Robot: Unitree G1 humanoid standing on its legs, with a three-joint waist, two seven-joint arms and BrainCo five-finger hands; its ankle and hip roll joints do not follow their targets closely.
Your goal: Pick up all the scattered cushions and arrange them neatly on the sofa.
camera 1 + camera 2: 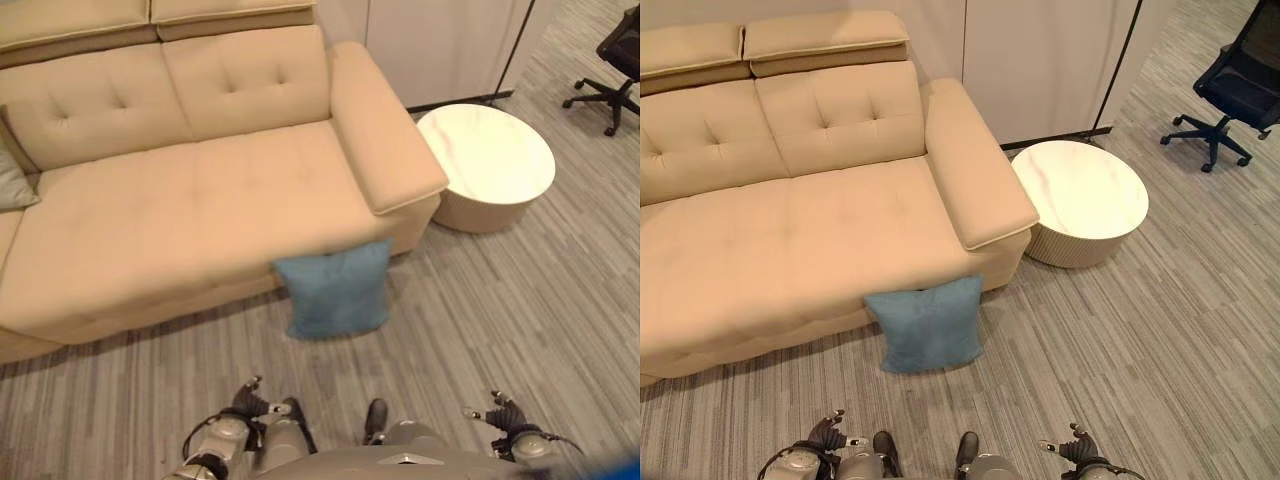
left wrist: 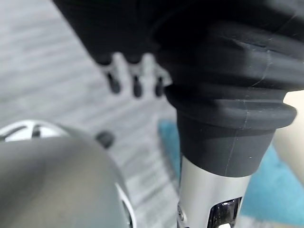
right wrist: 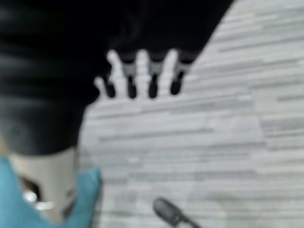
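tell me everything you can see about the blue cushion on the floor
The blue cushion is a square, soft-looking fabric pillow in a muted teal blue, plain with no pattern. It stands on its lower edge on the grey striped floor, tilted back so its upper edge leans against the front of the beige sofa, near the armrest end. Its corners are slightly pointed. Neither robot hand touches it.

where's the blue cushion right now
The blue cushion stands on the floor, leaning against the sofa's front, near its right armrest.
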